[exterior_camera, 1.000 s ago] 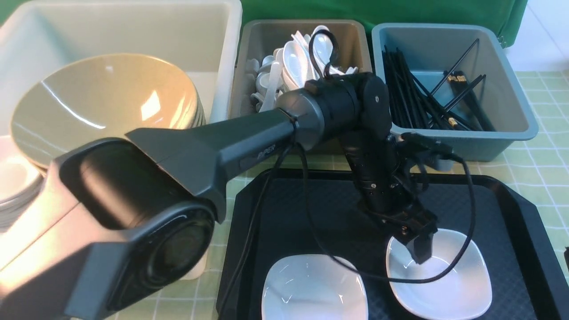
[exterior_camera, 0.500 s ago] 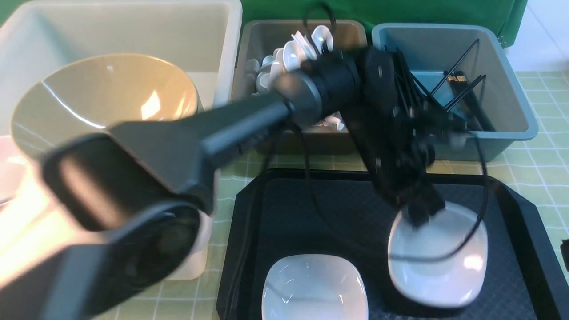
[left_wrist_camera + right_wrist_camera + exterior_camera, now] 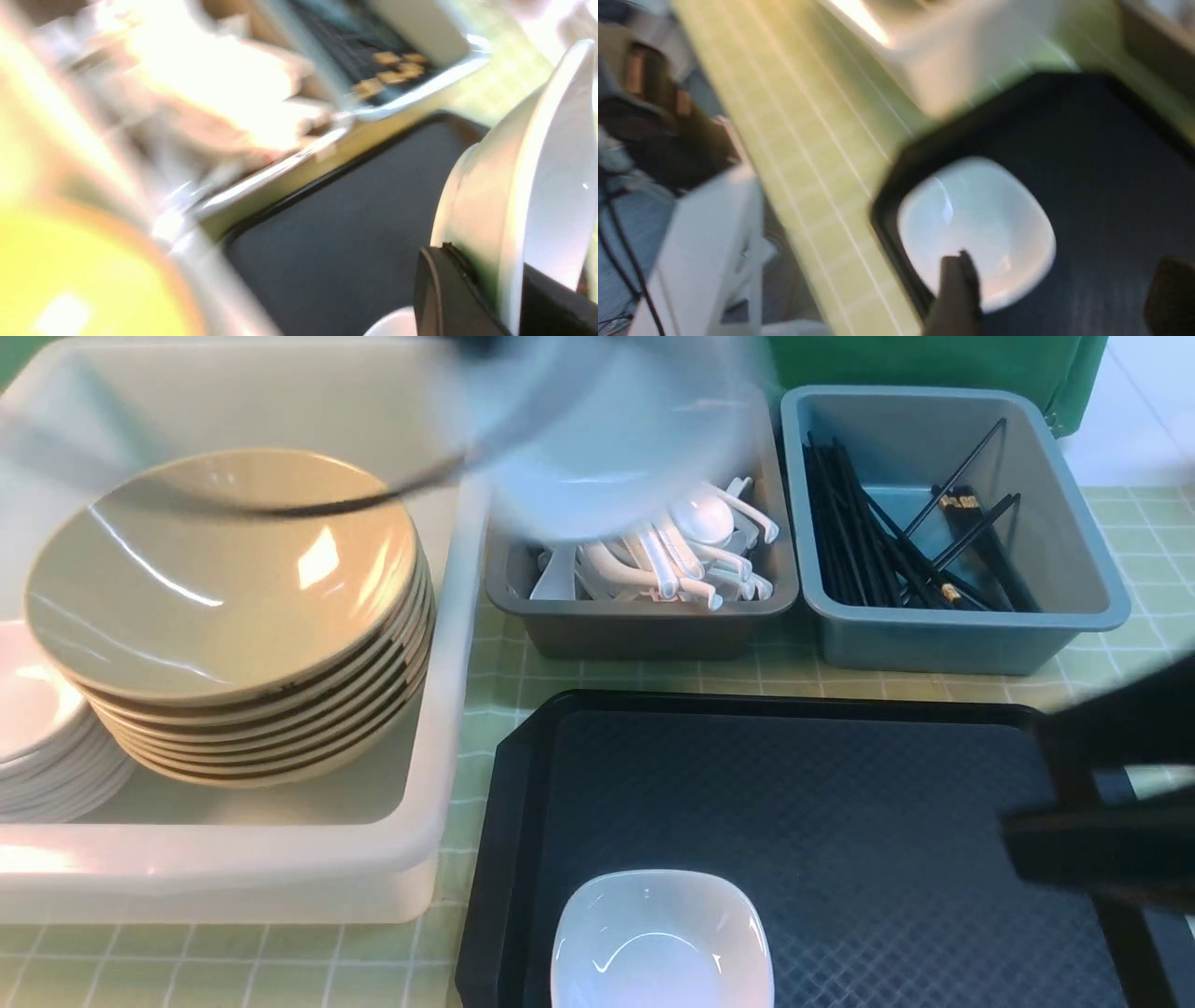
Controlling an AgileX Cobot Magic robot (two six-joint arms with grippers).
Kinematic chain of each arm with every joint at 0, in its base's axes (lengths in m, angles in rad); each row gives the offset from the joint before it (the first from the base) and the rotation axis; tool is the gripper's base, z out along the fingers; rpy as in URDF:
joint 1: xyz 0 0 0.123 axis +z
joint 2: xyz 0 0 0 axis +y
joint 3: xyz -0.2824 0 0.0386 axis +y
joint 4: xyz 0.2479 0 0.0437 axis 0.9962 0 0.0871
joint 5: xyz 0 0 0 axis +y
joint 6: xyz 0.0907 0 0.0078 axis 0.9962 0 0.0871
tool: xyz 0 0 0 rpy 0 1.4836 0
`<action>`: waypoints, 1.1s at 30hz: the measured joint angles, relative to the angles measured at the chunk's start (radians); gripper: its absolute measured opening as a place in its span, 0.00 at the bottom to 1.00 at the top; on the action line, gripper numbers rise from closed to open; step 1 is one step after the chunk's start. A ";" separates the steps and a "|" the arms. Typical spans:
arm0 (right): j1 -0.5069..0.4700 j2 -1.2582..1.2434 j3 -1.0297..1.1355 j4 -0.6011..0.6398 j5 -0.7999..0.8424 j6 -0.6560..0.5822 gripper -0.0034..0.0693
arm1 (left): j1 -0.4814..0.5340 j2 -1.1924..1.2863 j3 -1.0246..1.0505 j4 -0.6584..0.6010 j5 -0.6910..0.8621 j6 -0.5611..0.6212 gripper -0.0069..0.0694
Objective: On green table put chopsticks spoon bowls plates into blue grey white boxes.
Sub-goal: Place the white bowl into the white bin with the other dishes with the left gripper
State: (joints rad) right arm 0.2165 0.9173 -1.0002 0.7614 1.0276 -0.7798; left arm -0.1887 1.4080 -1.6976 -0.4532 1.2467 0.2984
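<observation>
Left hand (image 3: 504, 298) clamped on a white square plate (image 3: 514, 186); right hand (image 3: 1064, 289), fingers (image 3: 957, 289) apart, near a second plate (image 3: 976, 219) on the black tray (image 3: 1111, 163).

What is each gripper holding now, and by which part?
Left gripper pinches a white plate by its rim. Right gripper is open, holding nothing.

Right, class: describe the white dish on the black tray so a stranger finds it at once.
Find the black tray on the green table. At its near edge lies one small white square plate with rounded corners. Unlike the stacked plates in the white box, it lies alone.
</observation>
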 joint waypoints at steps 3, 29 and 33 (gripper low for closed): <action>0.071 0.080 -0.104 0.018 0.001 -0.042 0.48 | 0.298 -0.227 0.252 0.008 -0.111 -0.032 0.11; 0.602 0.380 -0.325 -0.186 -0.169 0.074 0.09 | 0.878 0.064 0.474 0.055 -0.339 -0.298 0.11; 0.602 0.380 -0.325 -0.189 -0.194 0.074 0.10 | 0.878 0.103 0.474 0.041 -0.315 -0.298 0.11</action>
State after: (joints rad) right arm 0.8184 1.2969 -1.3252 0.5728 0.8334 -0.7057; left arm 0.6890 1.5111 -1.2237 -0.4118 0.9320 0.0000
